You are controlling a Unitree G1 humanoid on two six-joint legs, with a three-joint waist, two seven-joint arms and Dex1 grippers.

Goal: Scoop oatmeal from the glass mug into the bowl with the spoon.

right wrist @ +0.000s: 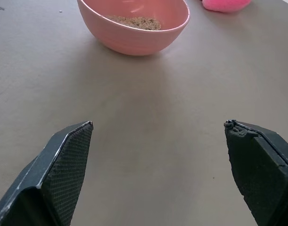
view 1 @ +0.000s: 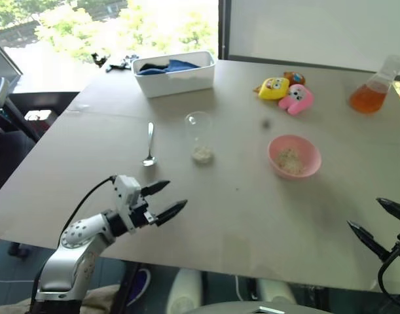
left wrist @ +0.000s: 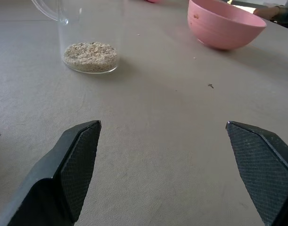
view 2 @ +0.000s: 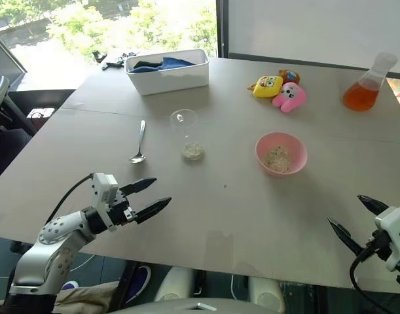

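Observation:
The clear glass mug [view 1: 200,136] stands upright mid-table with a layer of pale oatmeal [view 1: 202,154] at its bottom. To its right sits the pink bowl [view 1: 294,156], which also holds some oatmeal [right wrist: 134,21]. The silver spoon [view 1: 149,144] lies flat on the table left of the mug. My left gripper [view 1: 165,199] hovers open near the front left of the table, short of the spoon and mug, with nothing in it. At the front right edge my right gripper [view 1: 376,224] is open and empty, pointing toward the bowl.
A white tub [view 1: 175,72] with blue cloth stands at the back. Yellow and pink plush toys [view 1: 286,92] lie behind the bowl. A conical flask of orange liquid [view 1: 373,87] stands at the far right. The table's front edge [view 1: 206,268] runs just below both grippers.

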